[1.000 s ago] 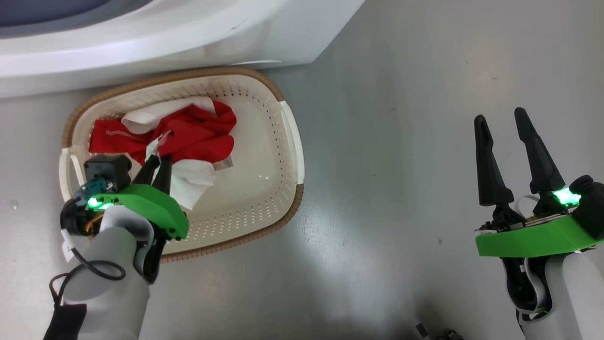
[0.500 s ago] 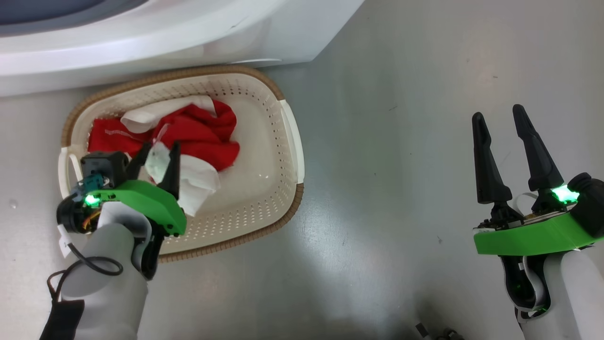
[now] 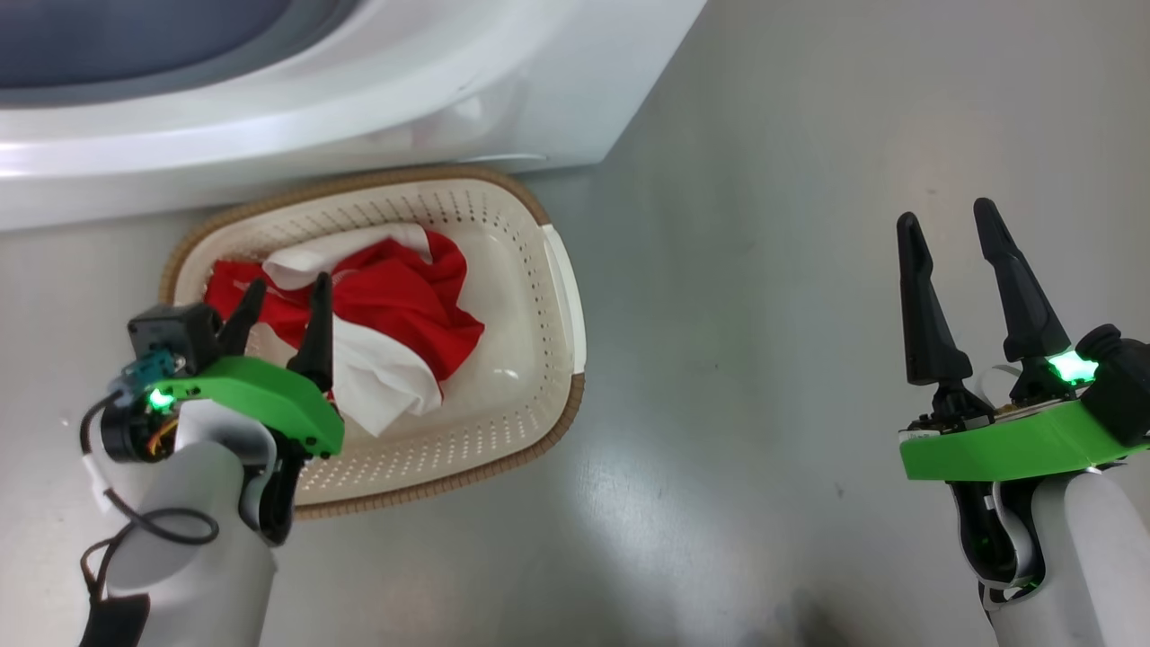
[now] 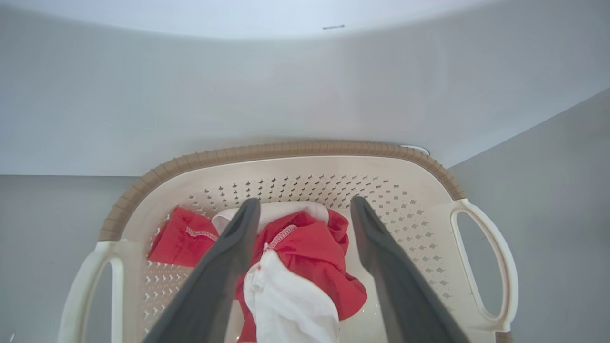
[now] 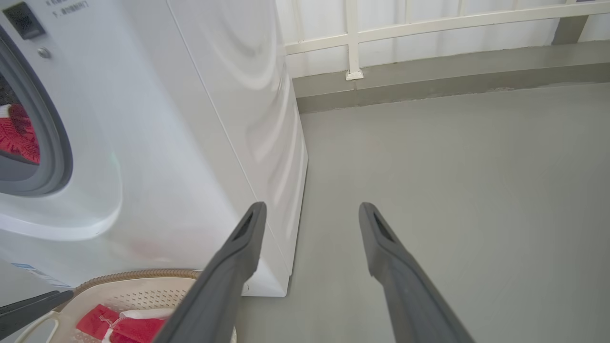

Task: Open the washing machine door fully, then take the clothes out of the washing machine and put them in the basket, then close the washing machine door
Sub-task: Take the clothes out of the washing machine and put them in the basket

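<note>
— So, where's the next grab?
— Far side. The left gripper (image 3: 287, 283), fingers spread and empty, hangs over the cream perforated plastic basket (image 4: 295, 148), where red-and-white clothes (image 3: 404, 296) lie. The big white washing machine (image 5: 190, 119) stands just beyond, and red fabric (image 5: 19, 136) shows inside its grey rubber ring (image 5: 55, 143).
— Which arm?
— Left, I'd judge; the right gripper (image 3: 945, 213), likewise spread, is well apart to the right, over the floor (image 3: 764, 270).

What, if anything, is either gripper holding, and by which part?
Nothing. The left gripper hangs open above the clothes; the right gripper is open and empty.
</note>
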Tool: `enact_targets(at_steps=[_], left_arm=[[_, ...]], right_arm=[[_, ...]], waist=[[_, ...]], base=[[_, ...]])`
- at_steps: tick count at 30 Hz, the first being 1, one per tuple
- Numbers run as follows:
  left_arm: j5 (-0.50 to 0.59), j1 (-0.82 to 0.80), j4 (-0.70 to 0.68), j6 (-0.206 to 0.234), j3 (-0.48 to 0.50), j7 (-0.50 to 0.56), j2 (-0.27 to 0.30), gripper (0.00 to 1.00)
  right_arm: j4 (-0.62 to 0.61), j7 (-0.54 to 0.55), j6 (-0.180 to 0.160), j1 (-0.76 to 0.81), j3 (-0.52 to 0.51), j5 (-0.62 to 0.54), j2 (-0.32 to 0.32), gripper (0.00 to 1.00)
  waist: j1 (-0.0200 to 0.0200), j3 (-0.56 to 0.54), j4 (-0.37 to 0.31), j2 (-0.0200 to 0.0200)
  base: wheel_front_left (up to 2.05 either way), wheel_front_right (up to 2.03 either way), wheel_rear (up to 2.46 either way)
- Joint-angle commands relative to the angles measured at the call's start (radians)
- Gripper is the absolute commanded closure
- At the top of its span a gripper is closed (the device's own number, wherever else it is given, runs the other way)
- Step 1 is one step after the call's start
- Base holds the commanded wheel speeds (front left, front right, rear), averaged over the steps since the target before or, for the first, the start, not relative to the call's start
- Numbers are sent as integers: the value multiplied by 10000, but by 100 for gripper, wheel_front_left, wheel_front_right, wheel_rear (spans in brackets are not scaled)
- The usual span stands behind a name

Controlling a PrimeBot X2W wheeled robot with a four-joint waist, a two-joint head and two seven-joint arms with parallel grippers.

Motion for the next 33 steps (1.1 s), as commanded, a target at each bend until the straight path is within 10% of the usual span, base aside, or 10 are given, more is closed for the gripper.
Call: enact_targets(at_steps=[1, 33], left_arm=[[80, 543, -400, -56, 384, -63, 286, 0], [1172, 4122, -4841, -56, 1653, -63, -72, 0]], right_arm=[[-160, -65, 63, 179, 191, -34, -53, 0], [499, -65, 63, 1941, 317, 144, -722, 0]], waist=[[0, -381, 68, 0], [0, -4130, 562, 0]], base=[[0, 0, 0], [0, 0, 0]])
